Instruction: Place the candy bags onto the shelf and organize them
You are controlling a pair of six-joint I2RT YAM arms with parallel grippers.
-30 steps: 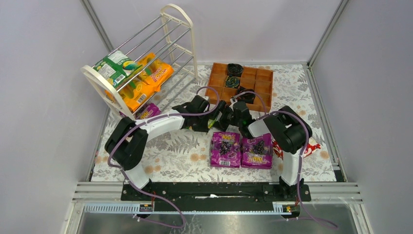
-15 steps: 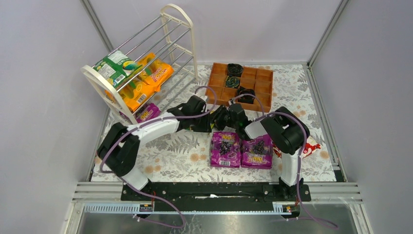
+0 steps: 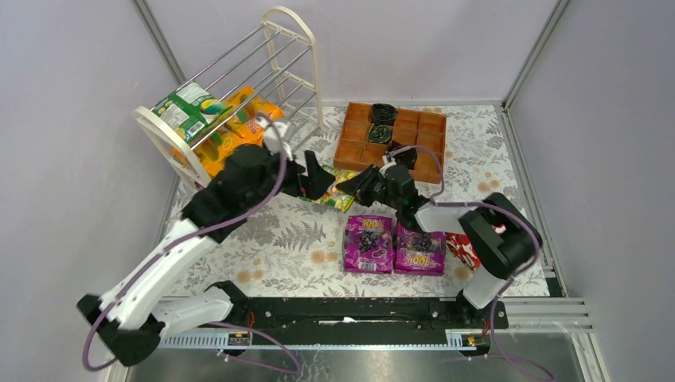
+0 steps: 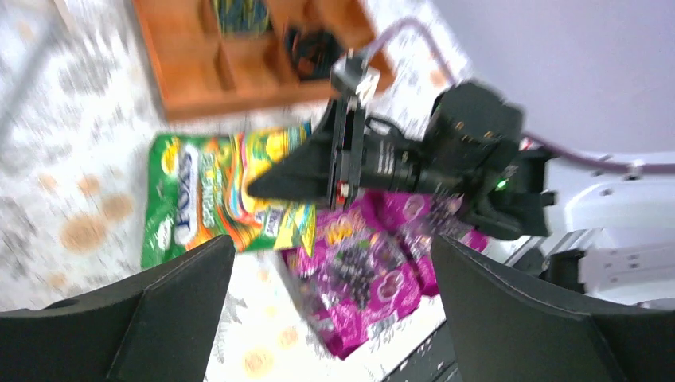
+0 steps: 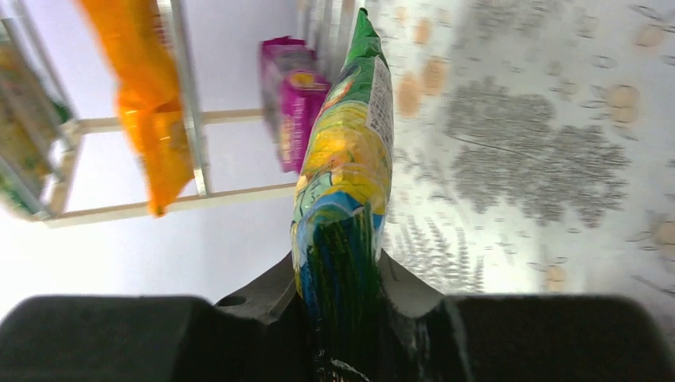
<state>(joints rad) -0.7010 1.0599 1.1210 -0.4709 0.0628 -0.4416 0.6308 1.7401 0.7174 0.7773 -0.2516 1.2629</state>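
A green candy bag [image 3: 337,198] hangs edge-up just above the table, with my right gripper [image 3: 356,187] shut on its end. The right wrist view shows the same green bag [image 5: 348,175] clamped between the jaws of the right gripper [image 5: 342,318]. My left gripper [image 3: 317,180] stands open just left of that bag, holding nothing; its wrist view looks down on the green bag [image 4: 215,199]. Two purple candy bags [image 3: 368,243] [image 3: 419,248] lie flat near the front. The shelf [image 3: 294,48] holds a green bag [image 3: 187,110] and orange bags [image 3: 231,139]; a purple bag [image 5: 293,95] sits on its low tier.
An orange-brown wooden tray [image 3: 422,135] with black coils stands at the back, right of the shelf. A red-and-white package [image 3: 462,248] lies beside the right arm's base. The left arm arches high over the table's left side. Grey walls close in the floral table.
The left gripper opened, let go of the green bag and drew back toward the shelf as its arm rose. The right gripper shut on the bag and now carries it alone.
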